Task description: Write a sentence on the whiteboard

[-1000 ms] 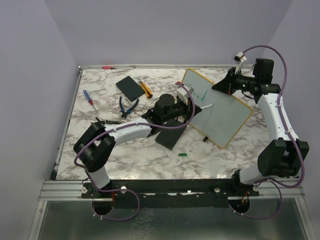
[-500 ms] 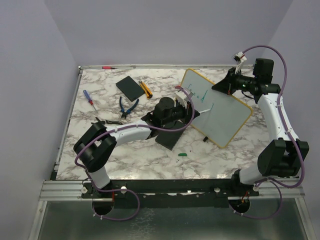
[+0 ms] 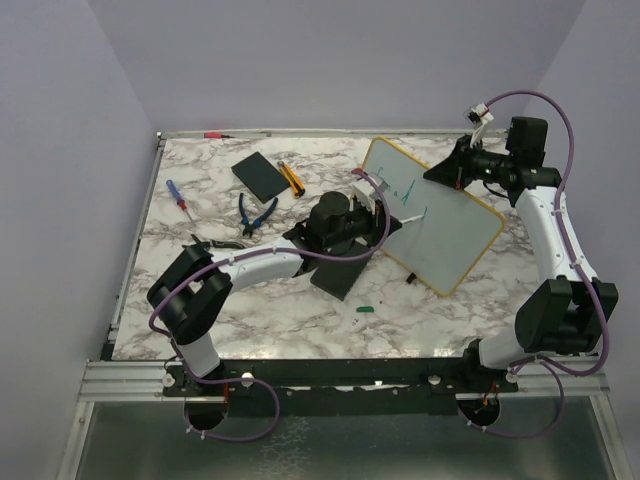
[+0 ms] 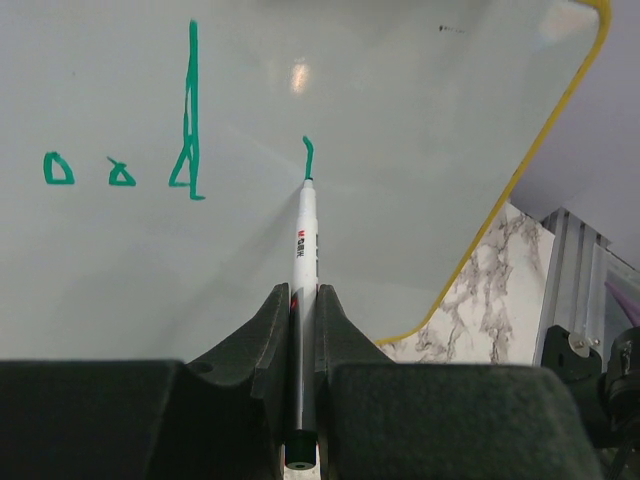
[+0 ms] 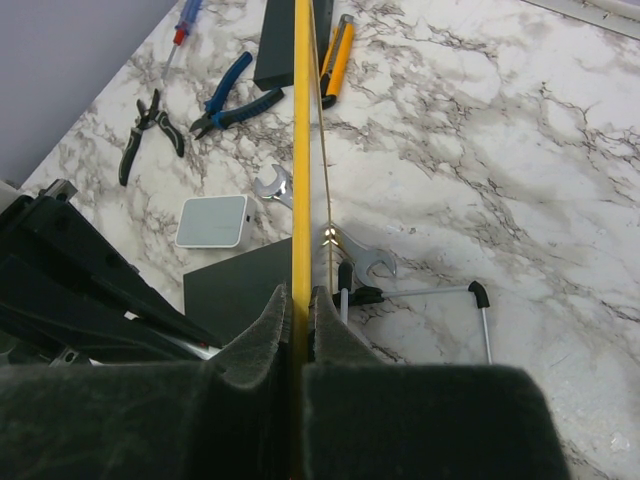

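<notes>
Right tool (image 5: 297, 296) clamping whiteboard (image 5: 300, 150) edge, blue pliers (image 5: 234, 97) beyond

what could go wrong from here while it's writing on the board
1. The right fingers pinch the whiteboard only by its thin yellow rim, so pressure from the marker might make it slip or pivot.
2. The left fingers hold the marker near its back end. The long front part may skew and spoil the green lettering.

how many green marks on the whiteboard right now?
5: hooked mark far left, small box next, small triangle beside it, tall narrow triangle next, short hook at the marker tip. The left gripper may hide others.
</notes>
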### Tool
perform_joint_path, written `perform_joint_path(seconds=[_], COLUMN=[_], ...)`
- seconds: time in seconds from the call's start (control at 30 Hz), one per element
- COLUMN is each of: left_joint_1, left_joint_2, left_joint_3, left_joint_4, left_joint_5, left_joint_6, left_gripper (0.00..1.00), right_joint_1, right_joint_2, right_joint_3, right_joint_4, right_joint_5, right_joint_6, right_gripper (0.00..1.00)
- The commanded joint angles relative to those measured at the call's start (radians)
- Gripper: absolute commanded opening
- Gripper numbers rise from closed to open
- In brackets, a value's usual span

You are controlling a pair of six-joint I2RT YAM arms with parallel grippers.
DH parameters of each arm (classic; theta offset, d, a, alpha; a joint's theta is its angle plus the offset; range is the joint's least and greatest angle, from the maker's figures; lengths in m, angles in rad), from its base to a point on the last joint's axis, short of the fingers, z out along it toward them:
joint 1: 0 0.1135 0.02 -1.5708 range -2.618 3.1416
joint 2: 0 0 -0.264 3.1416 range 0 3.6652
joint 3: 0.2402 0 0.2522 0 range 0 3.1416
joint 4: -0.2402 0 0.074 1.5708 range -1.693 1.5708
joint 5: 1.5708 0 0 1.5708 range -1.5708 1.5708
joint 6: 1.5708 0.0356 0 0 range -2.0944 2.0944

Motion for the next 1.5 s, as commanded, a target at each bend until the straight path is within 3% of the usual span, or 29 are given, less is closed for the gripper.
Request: perform_joint_path(seconds=[0.0, 0.77, 1.47], left_joint_1=[-0.006, -0.023, -0.044], left_joint_2=[0.022, -0.051, 0.011], left_joint_3=[0.061, 0.018, 0.062], left_joint_4=[0.012, 0.020, 0.024], left_joint_5=[-0.016, 0.002, -0.033], left_joint_6=[0.011, 0.012, 0.013], left_gripper=[0.00, 0.00, 0.00], right_joint_1=[0.013, 0.013, 0.013], right_joint_2=[0.003, 0.001, -0.002], right_joint_3=[-0.022, -0.020, -0.019], right_joint_4=[-0.092, -0.095, -0.095], right_joint_5=[-0.033, -0.034, -0.034], right_joint_6=[-0.001, -0.002, -0.004], right_gripper=[0.01, 0.01, 0.01])
